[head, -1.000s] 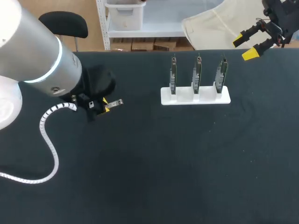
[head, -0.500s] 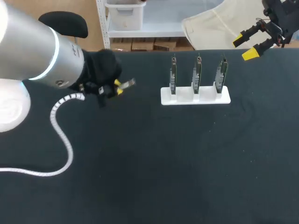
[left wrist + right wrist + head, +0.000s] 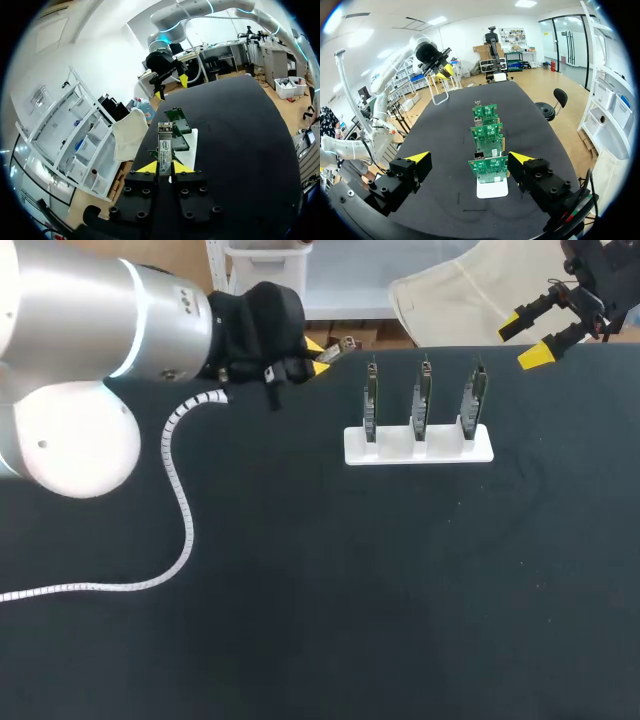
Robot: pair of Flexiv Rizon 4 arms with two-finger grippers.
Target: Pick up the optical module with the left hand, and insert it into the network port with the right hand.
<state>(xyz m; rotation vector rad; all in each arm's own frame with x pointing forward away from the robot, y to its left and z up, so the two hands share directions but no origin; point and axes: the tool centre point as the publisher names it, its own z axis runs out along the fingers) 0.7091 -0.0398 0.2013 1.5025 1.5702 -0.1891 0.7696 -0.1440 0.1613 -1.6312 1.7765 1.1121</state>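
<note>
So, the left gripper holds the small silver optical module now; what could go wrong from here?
The left gripper pinches the silver metal optical module only near one end, so it may tilt or slip at handover. The open right gripper hangs beyond three upright green circuit boards in a white holder; reaching across, it might knock them.

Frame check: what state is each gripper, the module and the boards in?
left gripper: shut on optical module
optical module: clamped between the fingers, sticking out ahead
right gripper: open, empty
circuit boards: three, upright in white holder
white holder: flat on the table
</note>
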